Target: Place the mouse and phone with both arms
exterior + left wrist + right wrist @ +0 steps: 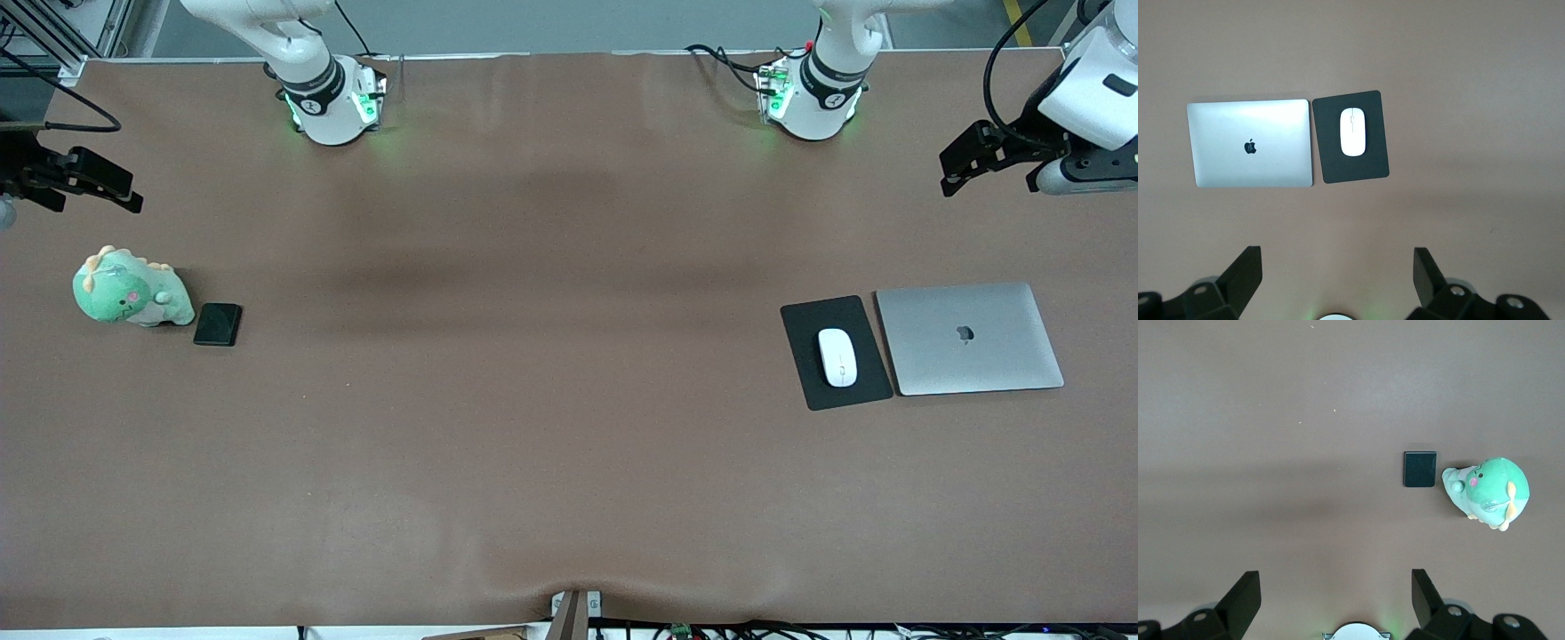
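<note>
R gripper (93, 187) hangs up in the air over the desk (533, 400) edge at the right arm's end, fingers (1245, 597) spread wide, nothing between them. Just by that end sits a green plush dino (132, 289) w/ pink cheek and pale spikes, and the phone (218, 324) lies flat right beside it, on the side toward desk centre, about touching the toy's base; glossy black face, no writing readable.

Middle of the desk is bare brown mat, matte, w/ soft shadow bands and a few ripples at the edge nearest the front cam. Both arm bases stand along the top edge, green lights on.

Toward the left arm's end: black mouse pad (836, 352), slightly skewed, w/ the mouse (837, 357) lying on it, white, thin line down its middle. Closed silver laptop (969, 338) lies just beside the pad, nearly edge to edge, Apple logo on the lid – only brand mark visible.

L gripper (987, 160) hangs in the air over the desk corner at the left arm's end, fingers (1245, 273) wide apart, empty.

Room: grey floor past the top edge, cables along the lower edge.
</note>
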Controlling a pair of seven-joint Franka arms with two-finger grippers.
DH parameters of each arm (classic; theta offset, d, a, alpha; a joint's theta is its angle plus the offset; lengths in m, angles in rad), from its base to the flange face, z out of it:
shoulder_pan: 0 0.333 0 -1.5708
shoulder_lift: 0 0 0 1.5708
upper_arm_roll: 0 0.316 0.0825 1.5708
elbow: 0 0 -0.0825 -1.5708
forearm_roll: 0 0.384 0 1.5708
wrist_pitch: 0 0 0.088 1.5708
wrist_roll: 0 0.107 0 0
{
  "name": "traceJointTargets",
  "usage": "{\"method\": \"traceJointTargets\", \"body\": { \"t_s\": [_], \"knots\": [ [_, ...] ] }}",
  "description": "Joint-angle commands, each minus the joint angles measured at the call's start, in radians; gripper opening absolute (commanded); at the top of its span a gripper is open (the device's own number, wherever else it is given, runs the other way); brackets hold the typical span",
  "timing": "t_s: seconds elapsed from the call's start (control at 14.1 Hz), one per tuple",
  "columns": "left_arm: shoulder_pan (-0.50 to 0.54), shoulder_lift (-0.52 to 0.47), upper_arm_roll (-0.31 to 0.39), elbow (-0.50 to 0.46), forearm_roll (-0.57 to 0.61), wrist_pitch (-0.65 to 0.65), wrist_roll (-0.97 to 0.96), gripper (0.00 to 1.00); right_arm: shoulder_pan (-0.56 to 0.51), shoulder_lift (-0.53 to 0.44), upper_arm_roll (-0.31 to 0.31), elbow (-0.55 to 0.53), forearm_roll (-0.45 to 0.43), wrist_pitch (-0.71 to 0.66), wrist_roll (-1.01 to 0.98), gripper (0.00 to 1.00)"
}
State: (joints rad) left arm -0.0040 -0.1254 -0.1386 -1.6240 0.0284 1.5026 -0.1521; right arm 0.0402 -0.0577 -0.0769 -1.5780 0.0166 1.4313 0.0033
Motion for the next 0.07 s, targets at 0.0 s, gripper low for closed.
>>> {"method": "traceJointTargets", "body": {
  "t_s": [0.0],
  "knots": [
    [0.009,0.01,-0.006,0.045,0.022,-0.022,0.008,1.0,0.003,-0.002,-0.003,0.007,-0.014,-0.003,-0.005,1.0]
  ]
}}
